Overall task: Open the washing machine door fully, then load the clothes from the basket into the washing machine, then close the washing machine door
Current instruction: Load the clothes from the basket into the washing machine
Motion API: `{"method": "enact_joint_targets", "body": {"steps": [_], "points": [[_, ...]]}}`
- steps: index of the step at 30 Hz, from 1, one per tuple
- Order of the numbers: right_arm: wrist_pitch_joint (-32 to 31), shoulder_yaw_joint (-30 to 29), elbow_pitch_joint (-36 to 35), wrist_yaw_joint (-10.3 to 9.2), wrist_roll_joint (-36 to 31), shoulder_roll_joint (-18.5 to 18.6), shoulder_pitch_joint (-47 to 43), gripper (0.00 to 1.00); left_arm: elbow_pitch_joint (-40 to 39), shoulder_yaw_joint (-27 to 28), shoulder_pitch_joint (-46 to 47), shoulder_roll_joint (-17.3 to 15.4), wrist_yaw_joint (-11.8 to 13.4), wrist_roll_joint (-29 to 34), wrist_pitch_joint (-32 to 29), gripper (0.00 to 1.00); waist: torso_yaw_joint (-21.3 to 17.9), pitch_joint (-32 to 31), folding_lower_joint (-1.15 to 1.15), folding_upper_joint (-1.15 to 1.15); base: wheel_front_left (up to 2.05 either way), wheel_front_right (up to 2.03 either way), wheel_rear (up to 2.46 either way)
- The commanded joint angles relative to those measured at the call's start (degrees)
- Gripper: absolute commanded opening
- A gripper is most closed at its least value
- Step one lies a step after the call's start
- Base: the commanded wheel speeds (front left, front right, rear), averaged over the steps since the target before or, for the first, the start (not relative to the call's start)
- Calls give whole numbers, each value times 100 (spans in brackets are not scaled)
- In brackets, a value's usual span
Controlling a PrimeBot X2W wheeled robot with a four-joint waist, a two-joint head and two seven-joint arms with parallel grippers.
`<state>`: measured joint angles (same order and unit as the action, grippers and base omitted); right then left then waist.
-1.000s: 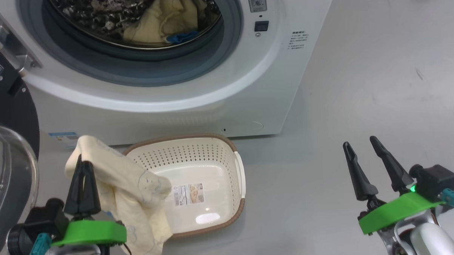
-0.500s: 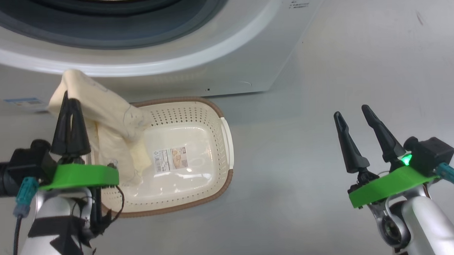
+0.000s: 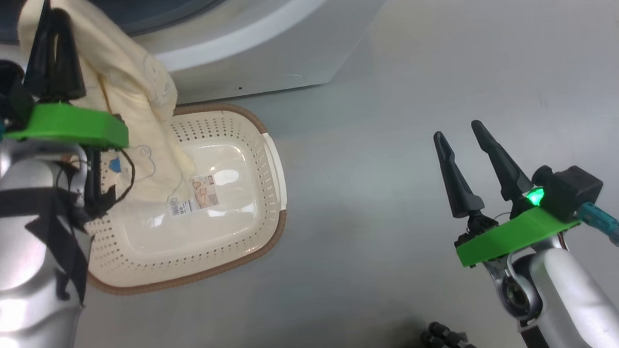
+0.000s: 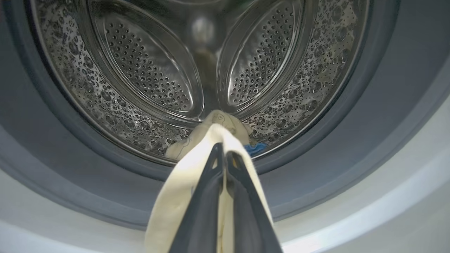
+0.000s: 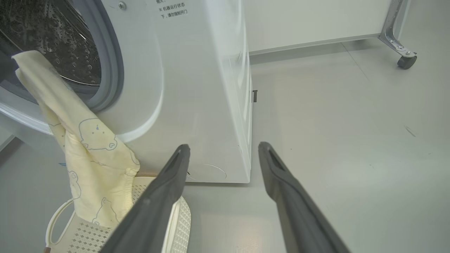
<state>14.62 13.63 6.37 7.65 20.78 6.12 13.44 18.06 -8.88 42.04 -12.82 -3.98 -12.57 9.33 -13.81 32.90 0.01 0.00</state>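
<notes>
My left gripper point(image 3: 51, 15) is shut on a pale yellow garment point(image 3: 137, 103) with bear outlines, held up before the washing machine point(image 3: 264, 47). The cloth's lower end trails into the cream basket point(image 3: 230, 249), whose label sticker point(image 3: 199, 190) shows on its bottom. In the left wrist view the gripper point(image 4: 222, 149) points at the steel drum point(image 4: 140, 70), where another yellow garment point(image 4: 225, 119) with a blue patch point(image 4: 258, 147) lies. My right gripper point(image 3: 457, 130) stands open over the floor, holding nothing. The door is out of view.
Grey floor point(image 3: 390, 114) stretches to the right of the machine and basket. A metal frame's castor point(image 5: 406, 61) stands far back on the right. A dark knobbly object point(image 3: 444, 339) sits at the bottom edge of the head view.
The head camera has swung down and right. My left gripper has carried the yellow garment across to the drum mouth. The right gripper stays open.
</notes>
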Motion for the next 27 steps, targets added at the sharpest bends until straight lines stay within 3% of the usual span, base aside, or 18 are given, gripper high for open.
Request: {"method": "enact_joint_targets", "body": {"steps": [1,15,27], "points": [[38,116,-131,-16,56,8,39,100,-145,170,247,-236,-17,6,-13,0,-80,66,-1,0,0,0,0],[38,296,-27,-16,125,-105,149,100,1174,-149,2135,-501,-194,147,-355,0,-438,252,-1,0,0,0,0],[38,452,-2,-16,164,-144,181,100,2162,-532,3138,-429,-293,140,-407,0,-679,471,-1,0,0,0,0]]}}
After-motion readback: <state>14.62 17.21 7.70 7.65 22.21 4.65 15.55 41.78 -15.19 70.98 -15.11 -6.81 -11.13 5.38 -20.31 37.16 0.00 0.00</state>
